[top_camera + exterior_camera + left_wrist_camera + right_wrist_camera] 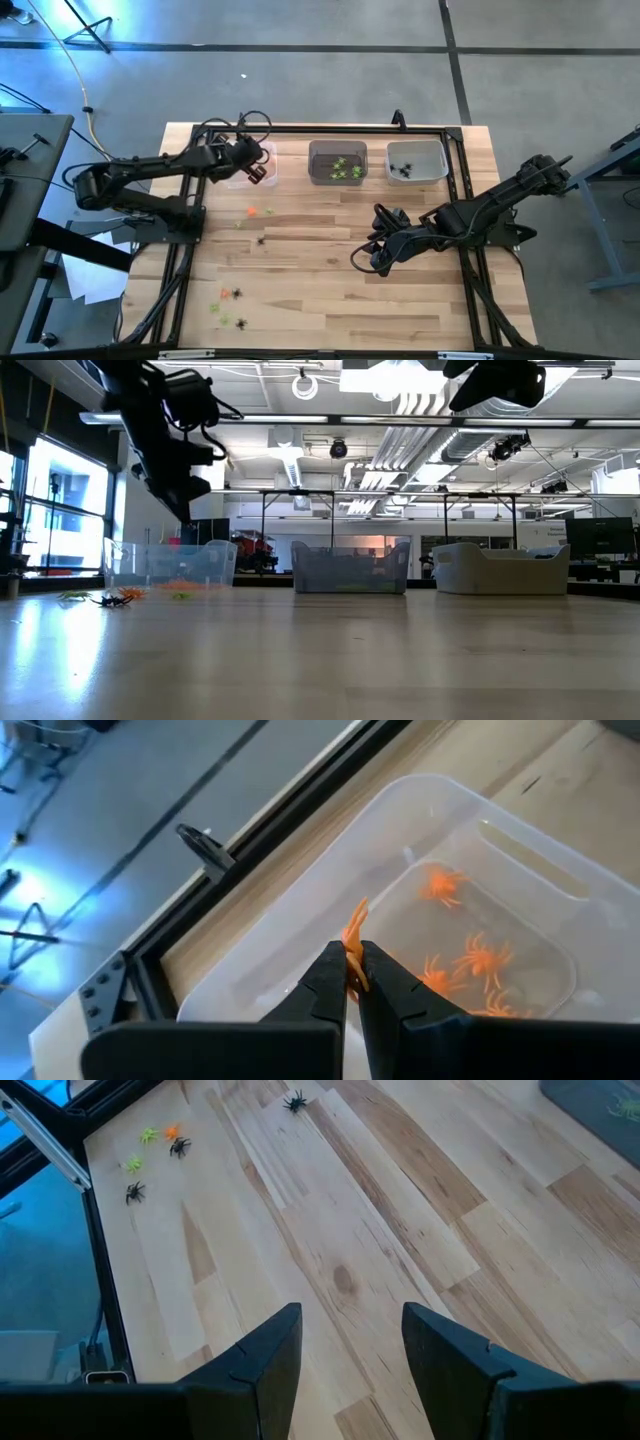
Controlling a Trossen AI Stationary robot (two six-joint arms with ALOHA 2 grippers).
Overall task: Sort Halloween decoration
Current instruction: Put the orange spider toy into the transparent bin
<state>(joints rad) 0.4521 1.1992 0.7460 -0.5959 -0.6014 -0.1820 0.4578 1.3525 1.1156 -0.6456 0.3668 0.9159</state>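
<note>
Pinched at one thin leg between the closed left gripper over the left bin, orange trinket: likely featherlight, springy, slip-prone, best nipped mid-body; right gripper agape, empty, lower centre.

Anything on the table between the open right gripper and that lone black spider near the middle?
No. In the right wrist view, only bare wood lies between the right gripper and the black spider; the high view agrees.

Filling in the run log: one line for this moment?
left hand: shut on orange trinket, over left bin | right hand: open, above bare table
</note>
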